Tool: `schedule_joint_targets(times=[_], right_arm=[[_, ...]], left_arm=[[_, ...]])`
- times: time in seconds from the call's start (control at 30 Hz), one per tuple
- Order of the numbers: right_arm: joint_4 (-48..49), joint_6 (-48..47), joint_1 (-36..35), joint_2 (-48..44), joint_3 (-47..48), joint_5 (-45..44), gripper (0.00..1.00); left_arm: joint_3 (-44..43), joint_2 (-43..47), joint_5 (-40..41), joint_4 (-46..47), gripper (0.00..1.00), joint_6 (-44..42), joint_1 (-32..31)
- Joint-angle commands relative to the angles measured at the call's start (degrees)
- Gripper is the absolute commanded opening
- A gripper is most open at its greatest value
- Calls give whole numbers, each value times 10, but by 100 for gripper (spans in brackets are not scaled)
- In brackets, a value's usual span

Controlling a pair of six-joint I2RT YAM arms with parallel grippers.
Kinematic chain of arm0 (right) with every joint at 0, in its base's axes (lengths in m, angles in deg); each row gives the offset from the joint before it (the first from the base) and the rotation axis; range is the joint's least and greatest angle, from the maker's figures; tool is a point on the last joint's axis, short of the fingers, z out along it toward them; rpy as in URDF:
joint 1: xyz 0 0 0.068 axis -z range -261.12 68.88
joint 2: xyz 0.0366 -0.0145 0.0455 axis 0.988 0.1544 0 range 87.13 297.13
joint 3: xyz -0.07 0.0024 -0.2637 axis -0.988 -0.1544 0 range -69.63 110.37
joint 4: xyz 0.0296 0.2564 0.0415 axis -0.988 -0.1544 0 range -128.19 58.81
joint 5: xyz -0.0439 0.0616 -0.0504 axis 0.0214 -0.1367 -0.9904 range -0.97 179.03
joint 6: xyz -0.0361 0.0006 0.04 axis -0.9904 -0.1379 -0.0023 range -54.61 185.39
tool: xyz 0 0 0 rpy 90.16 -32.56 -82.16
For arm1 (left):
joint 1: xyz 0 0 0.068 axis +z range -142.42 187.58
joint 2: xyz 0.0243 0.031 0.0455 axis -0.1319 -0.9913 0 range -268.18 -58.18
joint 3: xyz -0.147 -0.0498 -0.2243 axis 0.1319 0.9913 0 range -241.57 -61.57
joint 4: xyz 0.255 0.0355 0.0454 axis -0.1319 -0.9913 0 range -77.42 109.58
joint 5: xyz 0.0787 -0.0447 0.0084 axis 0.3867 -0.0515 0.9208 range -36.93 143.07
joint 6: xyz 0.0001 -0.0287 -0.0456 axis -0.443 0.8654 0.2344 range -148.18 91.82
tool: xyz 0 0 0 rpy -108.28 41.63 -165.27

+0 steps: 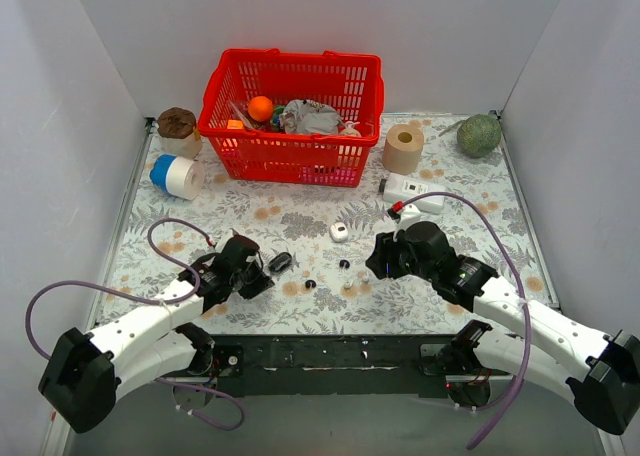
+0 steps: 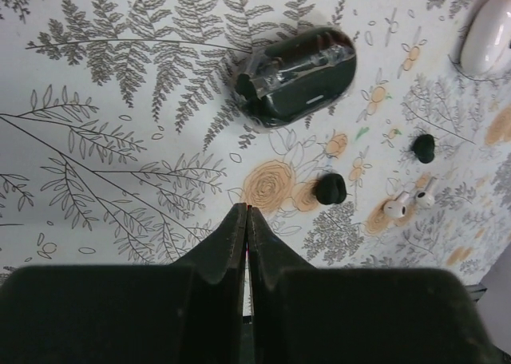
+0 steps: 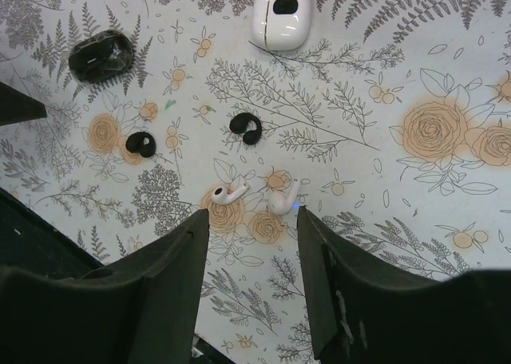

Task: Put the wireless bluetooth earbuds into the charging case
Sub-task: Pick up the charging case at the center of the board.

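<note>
Your two white earbuds (image 3: 227,192) (image 3: 283,198) are lying loose on the flowery table (image 1: 300,201), side by side and almost touching, close to the near edge and roughly in the middle. Just past them on the far side is one black earbud, and the other is set apart from it, level with the white pair and more to the left. None of them are in a case. The black case (image 2: 295,77) sits to the left of the buds, and the white case (image 3: 281,13) is further back, behind all four. Your right gripper (image 3: 252,215) hangs just over the white pair with its fingers partly open and nothing between them. Your left gripper (image 2: 246,214) has its fingers pressed together on nothing, hovering on the near side of the black case. Way at the back there's a red basket (image 1: 290,126) full of odds and ends and a paper roll (image 1: 403,148) to its right.
</note>
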Motion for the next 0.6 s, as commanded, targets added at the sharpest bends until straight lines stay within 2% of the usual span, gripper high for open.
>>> schedule_joint_targets(times=[0.0,0.17,0.57], right_arm=[[0,-4,-5,-21,2,-8,57],[-7,-8,-5,-27,-2,-10,59],[-15,-17,-6,-40,-12,-10,63]], left_arm=[[2,-28,35,10,0,0,-3],[-7,-78,43,26,0,-10,-2],[-15,-125,50,94,0,-19,-3]])
